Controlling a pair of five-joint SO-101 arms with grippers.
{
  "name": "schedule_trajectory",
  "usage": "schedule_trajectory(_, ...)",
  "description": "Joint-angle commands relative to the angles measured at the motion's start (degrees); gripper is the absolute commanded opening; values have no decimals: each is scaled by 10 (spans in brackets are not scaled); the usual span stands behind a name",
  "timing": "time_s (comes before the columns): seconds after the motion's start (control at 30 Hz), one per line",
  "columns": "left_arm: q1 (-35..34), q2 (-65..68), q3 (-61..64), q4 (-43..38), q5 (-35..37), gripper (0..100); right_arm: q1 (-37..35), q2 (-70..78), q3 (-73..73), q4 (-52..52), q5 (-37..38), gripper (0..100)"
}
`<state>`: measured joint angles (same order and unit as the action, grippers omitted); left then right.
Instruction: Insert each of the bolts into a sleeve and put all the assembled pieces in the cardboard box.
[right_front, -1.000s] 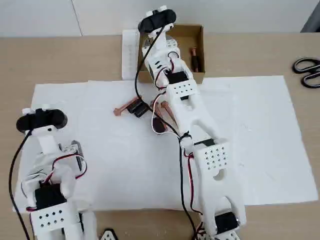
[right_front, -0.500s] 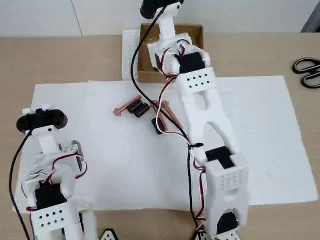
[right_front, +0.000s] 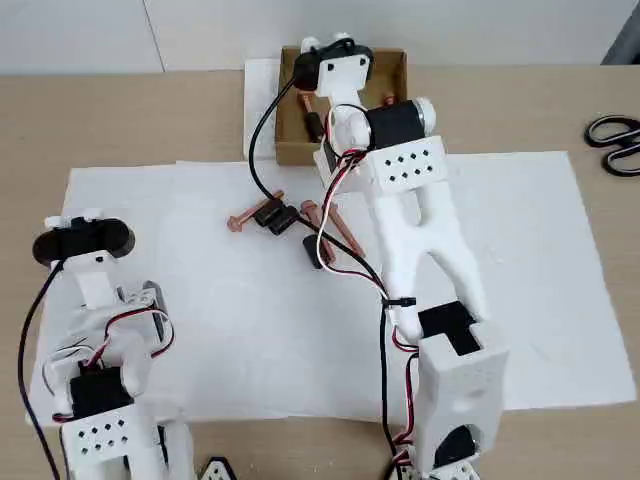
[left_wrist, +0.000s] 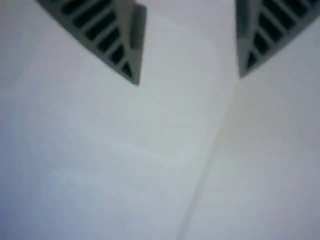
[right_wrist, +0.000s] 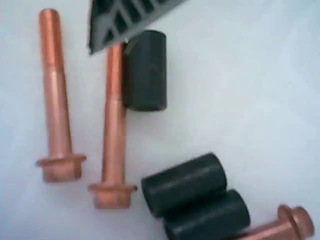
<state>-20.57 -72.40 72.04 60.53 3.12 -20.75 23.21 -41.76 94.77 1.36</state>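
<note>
Left gripper (left_wrist: 189, 77), jaws apart, hangs over blurred, probably creased white paper (left_wrist: 125, 165).

right wrist view's edge cuts off a bolt (right_wrist: 284, 227) and a sleeve (right_wrist: 207, 218).

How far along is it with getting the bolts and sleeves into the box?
Some way to go. What look like two bolt-and-sleeve pieces lie in the cardboard box. The left claw hangs open and empty over the paper. Three bolts and three sleeves lie on it, yet to be boxed.
</note>
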Motion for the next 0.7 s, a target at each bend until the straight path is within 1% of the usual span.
schedule_trajectory(0.0,-4,-3,-3,-12,-1,122,3,-20,-28,7,3,188)
schedule_trajectory(0.1,-4,-3,-3,-12,-1,122,-18,-7,-4,12,6,190)
schedule_trajectory(0.27,-4,-3,-2,-12,0,122,-88,23,40,-3,6,188)
schedule_trajectory(0.37,-4,-6,10,-15,0,121,-115,58,40,-9,6,187)
schedule_trajectory(0.47,-4,-6,16,-16,0,121,-128,97,40,-9,6,187)
schedule_trajectory(0.67,-4,-6,16,-16,-1,121,-130,131,40,-5,4,187)
